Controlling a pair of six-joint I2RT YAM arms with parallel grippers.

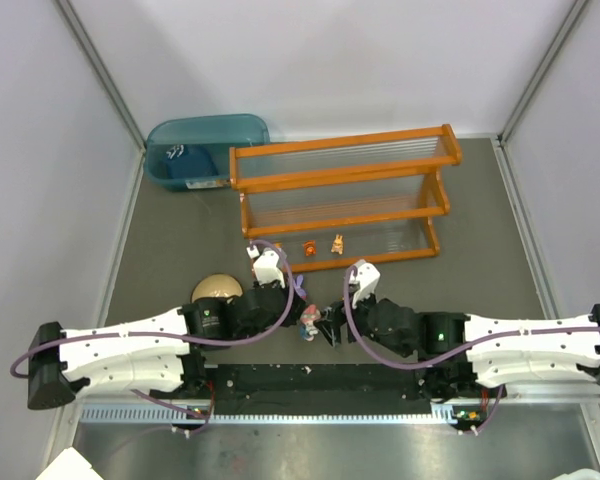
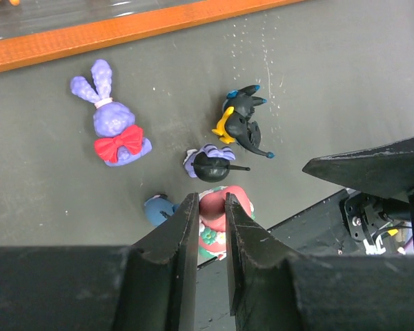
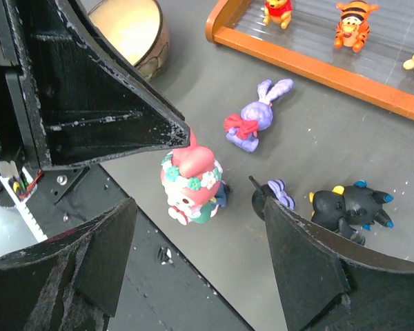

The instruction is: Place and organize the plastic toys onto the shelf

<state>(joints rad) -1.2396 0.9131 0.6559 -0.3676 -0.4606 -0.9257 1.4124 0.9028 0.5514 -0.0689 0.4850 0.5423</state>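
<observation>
Left wrist view: pink-red toy [image 2: 213, 207] mostly hidden behind the left fingers [image 2: 183, 238]; dark-blue toy [image 2: 156, 209] partly covered. Shelf [image 2: 124, 29] cut off by top edge. Right wrist view: bowl [image 3: 131, 27] cropped likewise.

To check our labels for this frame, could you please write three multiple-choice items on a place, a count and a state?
1. Where is the pink toy?
A. between the left gripper's fingers
B. in the bowl
C. in the bin

2. How many toys stand on the shelf?
A. one
B. three
C. six

3. How is the right gripper?
A. open
B. shut on the pink toy
C. shut, empty

Answers:
1 A: the left wrist view shows the fingers flanking it.
2 B: three stand in a row on the lower tier.
3 A: its fingers are spread wide apart.
</observation>
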